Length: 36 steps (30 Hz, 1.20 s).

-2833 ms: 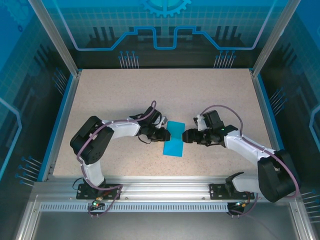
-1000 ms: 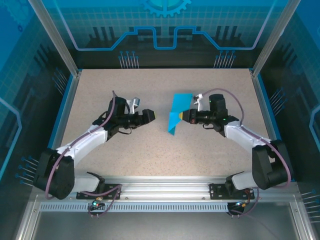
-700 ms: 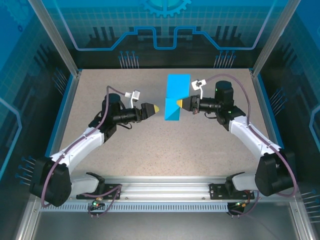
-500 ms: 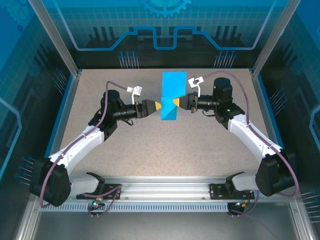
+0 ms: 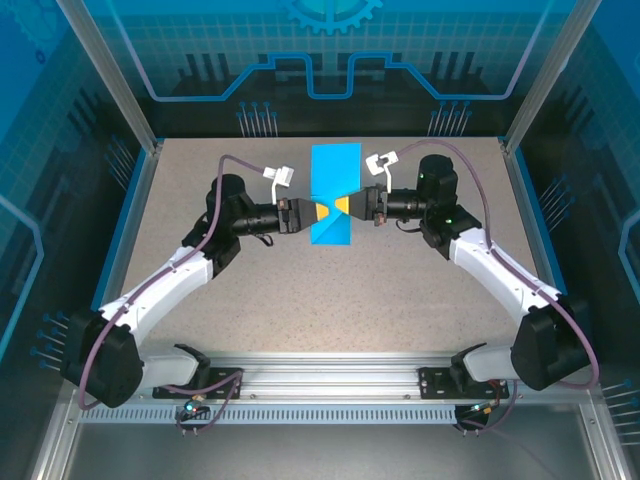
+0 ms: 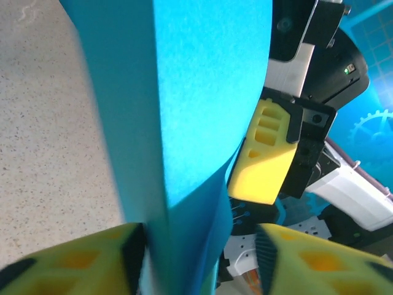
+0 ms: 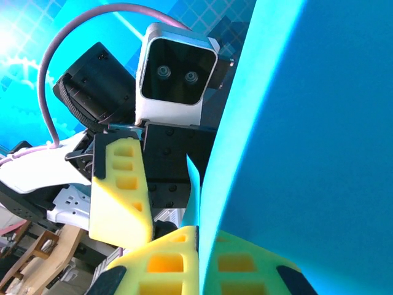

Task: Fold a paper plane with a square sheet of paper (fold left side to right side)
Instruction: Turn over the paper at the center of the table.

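The teal-blue square sheet of paper, folded into layers, hangs upright in the air over the back middle of the table. My right gripper is shut on its right edge; in the right wrist view its yellow fingers pinch the paper. My left gripper faces it from the left, open, with the paper's layered edge between its fingers; the left one touches it and the right one stands off. A paper plane is out of view.
The speckled beige table lies below both raised arms. Blue rails and metal frame posts border it left, right and back. The two grippers stand almost tip to tip.
My right gripper carried the paper up and to the left, turning it upright. The left gripper came in from the left to the paper's edge, and its jaws opened wider around it.
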{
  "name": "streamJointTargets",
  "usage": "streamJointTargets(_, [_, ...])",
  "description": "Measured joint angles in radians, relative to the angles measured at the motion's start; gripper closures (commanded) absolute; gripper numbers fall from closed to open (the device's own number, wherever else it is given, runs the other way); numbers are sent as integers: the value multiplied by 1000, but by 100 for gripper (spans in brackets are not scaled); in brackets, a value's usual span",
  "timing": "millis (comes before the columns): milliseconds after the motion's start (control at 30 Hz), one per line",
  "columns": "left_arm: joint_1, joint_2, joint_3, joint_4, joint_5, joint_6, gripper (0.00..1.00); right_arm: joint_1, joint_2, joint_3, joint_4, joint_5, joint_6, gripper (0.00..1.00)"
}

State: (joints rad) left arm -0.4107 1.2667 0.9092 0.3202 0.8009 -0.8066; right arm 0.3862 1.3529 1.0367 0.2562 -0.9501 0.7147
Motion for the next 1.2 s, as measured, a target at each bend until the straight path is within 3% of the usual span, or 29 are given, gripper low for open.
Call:
streamJointTargets(133, [0,-1,0,-13,-3,5,75,0,0,-23,19,4,18,93])
streamJointTargets(267, [0,-4,0,-29,-5,26,88,0,0,-42,23,7,26,85])
streamJointTargets(467, [0,-23,1,-117,-44,72,97,-3,-23,-51,-49,50,-10,65])
streamJointTargets(633, [-8,-56,11,-324,-163,179,100,-59,-108,-57,-257,150,-117,47])
streamJointTargets(867, [-133,-20,131,-723,-490,343,100,-146,-170,-28,-699,528,-278,29])
streamJointTargets(1000, [-265,77,235,-921,-725,387,100,-208,-188,-49,-844,684,-301,8])
streamJointTargets(1200, [-406,329,445,-1242,-1111,303,100,-257,-256,-91,-961,851,-321,0])
